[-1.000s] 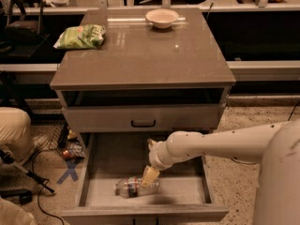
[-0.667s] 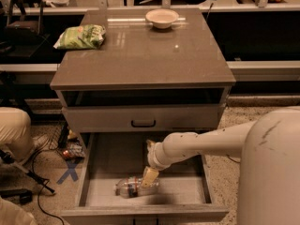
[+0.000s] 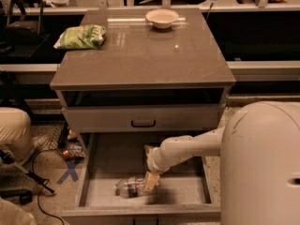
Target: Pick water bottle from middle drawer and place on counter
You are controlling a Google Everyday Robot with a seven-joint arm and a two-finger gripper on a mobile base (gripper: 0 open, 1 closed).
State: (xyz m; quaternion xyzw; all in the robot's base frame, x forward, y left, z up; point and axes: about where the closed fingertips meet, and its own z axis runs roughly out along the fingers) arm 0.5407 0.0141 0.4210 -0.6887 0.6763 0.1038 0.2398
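Our hand (image 3: 151, 182) meets the clear plastic water bottle (image 3: 129, 187), lying near the front edge of the smooth grey middle drawer (image 3: 185, 192); we cannot tell its grasp.

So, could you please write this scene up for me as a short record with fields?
gripper: low inside the open drawer, at the bottle's right end; grip unclear
bottle: lying on its side on the drawer floor, near the front
drawer: pulled out
counter: no bottle on it
bowl: at the counter's back edge
green bag: back left of the counter
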